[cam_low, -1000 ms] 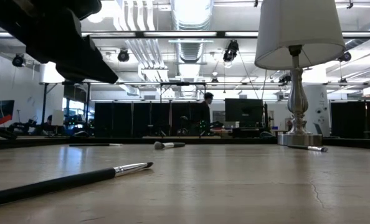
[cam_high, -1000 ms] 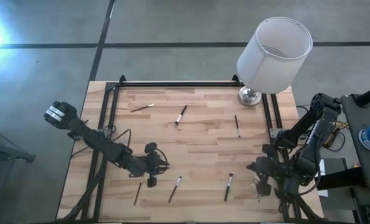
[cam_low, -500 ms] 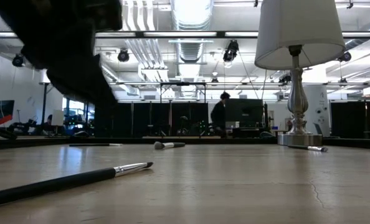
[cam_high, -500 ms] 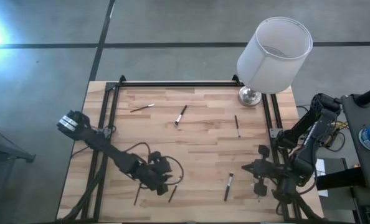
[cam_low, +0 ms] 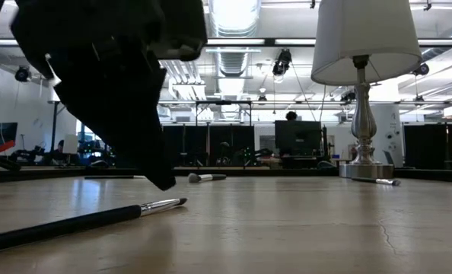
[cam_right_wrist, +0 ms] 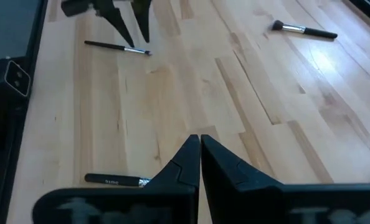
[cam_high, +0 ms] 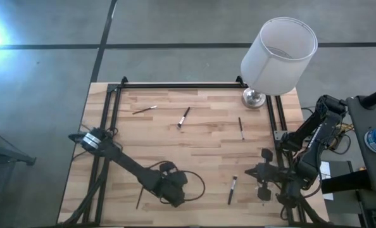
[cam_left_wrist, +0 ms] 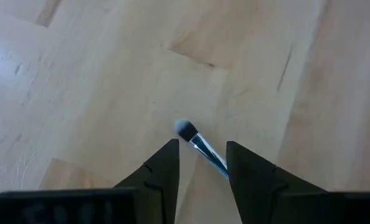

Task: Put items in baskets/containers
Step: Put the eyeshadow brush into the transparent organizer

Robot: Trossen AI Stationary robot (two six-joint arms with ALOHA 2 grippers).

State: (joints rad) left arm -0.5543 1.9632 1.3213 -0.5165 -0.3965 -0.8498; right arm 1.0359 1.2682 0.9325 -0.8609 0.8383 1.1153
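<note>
Pale butcher-block wooden table [cam_high: 194, 136] with a black rail frame along its edges, taken here as the landmark. Big white cylindrical lampshade on a silver metal base [cam_high: 278, 56] stands at the table's far right corner. Dark left arm reaches from the table's left edge in toward the near middle; left gripper [cam_left_wrist: 202, 163] sits low over the boards, fingers [cam_left_wrist: 163, 167] parted, a slim brush with a pale bristle tip and silver ferrule [cam_left_wrist: 199, 144] lying on the wood in the gap between them, not clamped. From above the arm covers most of this brush. Dark right arm waits at the table's near right corner; right gripper [cam_right_wrist: 200, 153] hangs over the boards, fingertips pressed together, holding nothing. Remaining thin dark-handled brushes lie scattered on the table: one near the far left [cam_high: 144, 109], one toward the far middle [cam_high: 183, 117], one right of centre below the lamp base [cam_high: 241, 128], one near the front edge right of the left gripper [cam_high: 231, 189], one at the front left [cam_high: 139, 197]. No clear container made out on the table.
</note>
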